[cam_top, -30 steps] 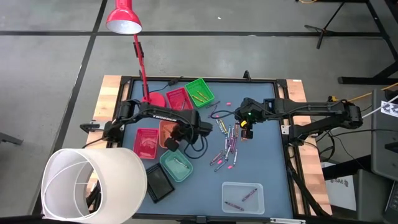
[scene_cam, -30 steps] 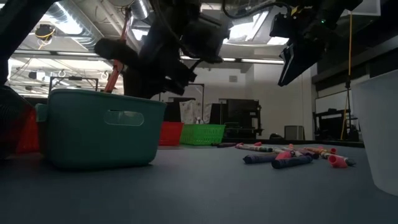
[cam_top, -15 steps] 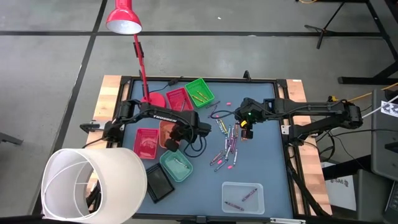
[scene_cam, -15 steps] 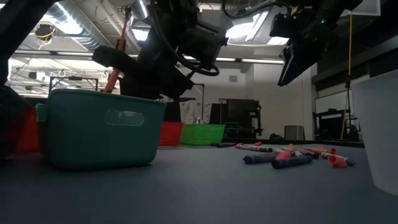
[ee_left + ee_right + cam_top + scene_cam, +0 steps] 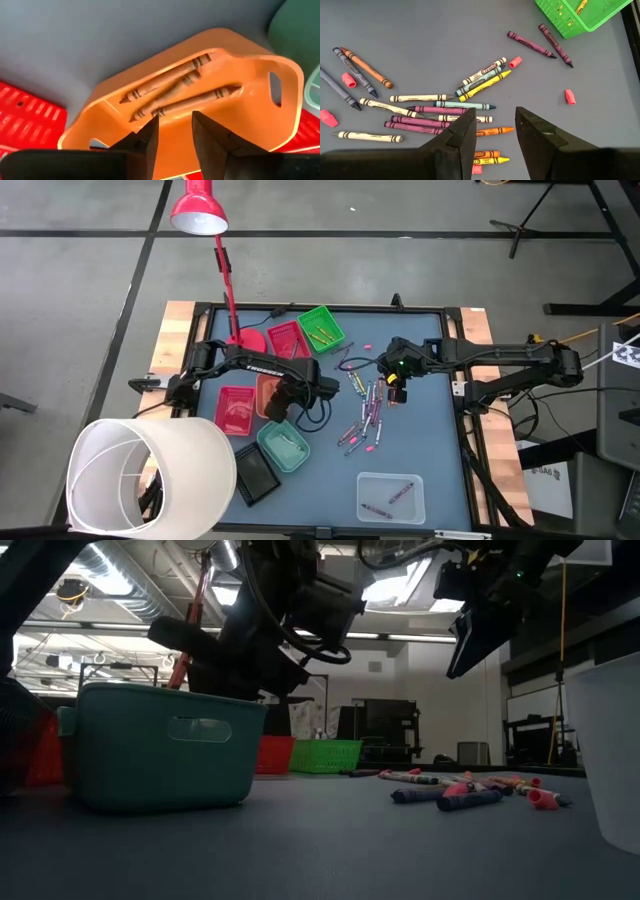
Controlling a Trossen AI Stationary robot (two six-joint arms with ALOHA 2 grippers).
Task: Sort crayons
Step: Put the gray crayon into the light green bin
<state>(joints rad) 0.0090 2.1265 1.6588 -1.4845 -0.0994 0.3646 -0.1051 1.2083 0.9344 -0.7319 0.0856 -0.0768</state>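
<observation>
Three orange crayons (image 5: 176, 92) in tray (image 5: 260, 130)

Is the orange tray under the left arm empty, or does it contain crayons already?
Not empty. In the left wrist view, three orange crayons lie inside the orange tray.

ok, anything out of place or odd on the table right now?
Nothing damaged. The loose mixed-colour wax crayons lie scattered mid-table with small pink eraser-like bits among them, unsorted. Oddest: a large white cylindrical lampshade-like thing overhangs the table's near left corner, hiding part of the small black tray.
</observation>
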